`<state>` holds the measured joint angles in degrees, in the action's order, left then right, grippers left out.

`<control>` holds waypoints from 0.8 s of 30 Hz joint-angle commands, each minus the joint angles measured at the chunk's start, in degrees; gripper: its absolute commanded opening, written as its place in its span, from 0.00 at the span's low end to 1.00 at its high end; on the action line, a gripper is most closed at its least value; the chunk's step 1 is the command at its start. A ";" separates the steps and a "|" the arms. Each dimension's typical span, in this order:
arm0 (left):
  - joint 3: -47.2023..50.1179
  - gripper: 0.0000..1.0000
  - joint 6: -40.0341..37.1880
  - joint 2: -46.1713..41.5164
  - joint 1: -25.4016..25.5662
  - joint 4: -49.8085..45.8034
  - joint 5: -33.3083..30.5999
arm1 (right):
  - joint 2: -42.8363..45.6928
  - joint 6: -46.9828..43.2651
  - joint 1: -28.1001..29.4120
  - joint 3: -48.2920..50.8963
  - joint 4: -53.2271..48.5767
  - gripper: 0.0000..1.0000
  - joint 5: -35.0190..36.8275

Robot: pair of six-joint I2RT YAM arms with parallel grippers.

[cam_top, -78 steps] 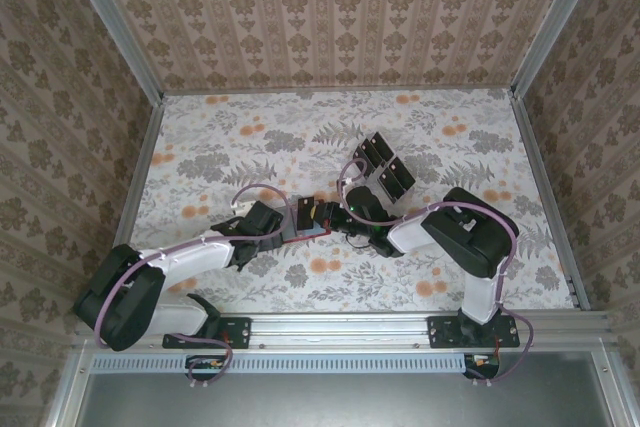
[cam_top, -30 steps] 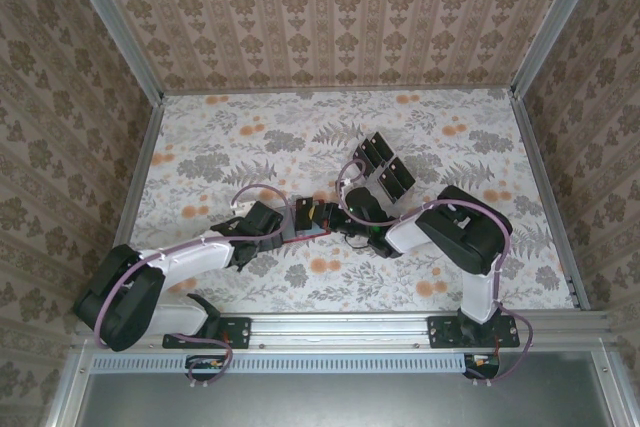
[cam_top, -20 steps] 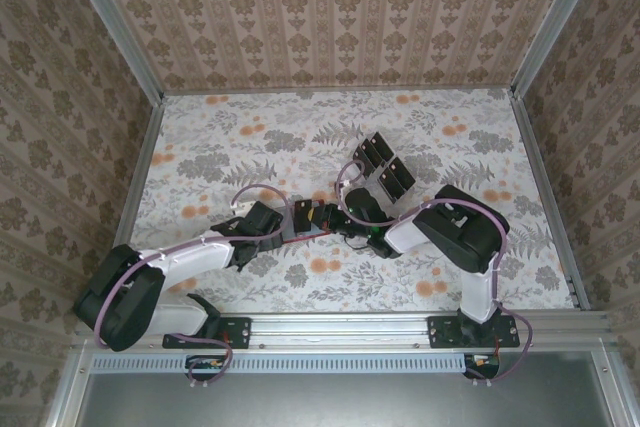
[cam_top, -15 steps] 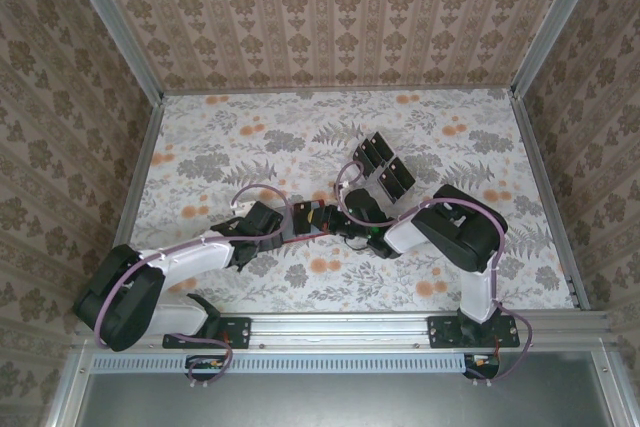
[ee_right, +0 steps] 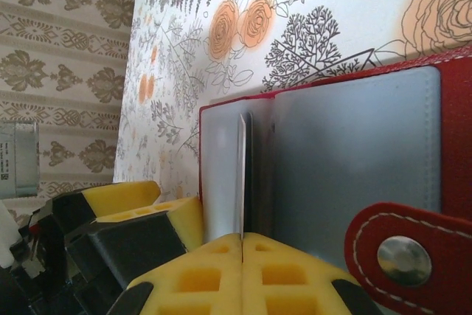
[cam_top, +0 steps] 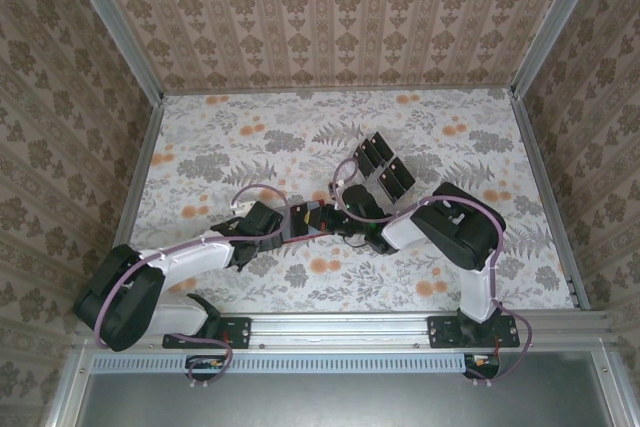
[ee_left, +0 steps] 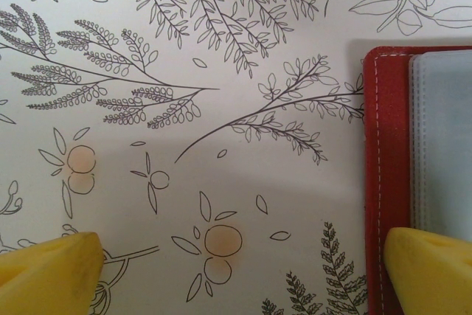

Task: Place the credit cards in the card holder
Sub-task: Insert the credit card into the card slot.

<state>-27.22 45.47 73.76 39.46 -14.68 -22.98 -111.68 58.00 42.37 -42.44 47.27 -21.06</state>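
Red card holder (ee_right: 354, 153) lies open and flat on the floral surface (cam_top: 250, 137), near-centre, between the two arms. Inside are grey see-through pockets. A red strap w/ metal snap (ee_right: 404, 260) sits at the edge closest to the R wrist cam.

One dark credit card (ee_right: 241, 175), seen edge-on as a thin line, is tilted nearly flat w/ its far end at the fold btwn the pockets. Can't tell whether it is inside a slot.

R hand (ee_right: 242, 240) has its yellow pads pressed together, pinching that card's near end.

L hand (ee_left: 236, 271) is spread as wide as it goes and holds nothing. One yellow fingertip (ee_left: 428, 263) is over the holder's red stitched edge, its twin over bare surface to the side.

From the top cam, the two hands meet almost tip to tip at the holder. Farther back and to the right, apart from both hands, a clear slotted rack (cam_top: 382, 167) carries more dark cards (cam_top: 397, 179).
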 commanded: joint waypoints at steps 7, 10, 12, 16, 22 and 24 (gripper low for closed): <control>1.07 1.00 0.41 -0.28 0.36 -3.25 -1.01 | -1.43 -1.59 -0.45 -0.85 -3.56 0.00 -3.46; 1.10 1.00 0.29 -0.20 0.37 -3.18 -0.92 | -1.78 -1.69 -0.53 -1.50 -4.79 0.00 -3.85; 1.03 1.00 0.30 -0.19 0.37 -3.24 -0.93 | -2.08 -2.13 -0.55 -2.41 -6.55 0.00 -4.27; 0.94 1.00 0.23 -0.27 0.44 -3.25 -0.95 | -2.53 -3.86 -0.72 -4.76 -10.91 0.00 -5.25; 0.99 1.00 0.14 -0.37 0.40 -3.26 -0.93 | -3.59 -6.33 -0.90 -8.48 -16.87 0.00 -6.33; 0.86 1.00 0.03 -0.32 0.35 -3.20 -0.92 | -4.30 -7.01 -0.90 -10.10 -19.16 0.00 -6.58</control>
<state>-27.22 45.47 73.76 39.46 -14.70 -23.00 -113.89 53.69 41.50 -50.39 34.70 -26.04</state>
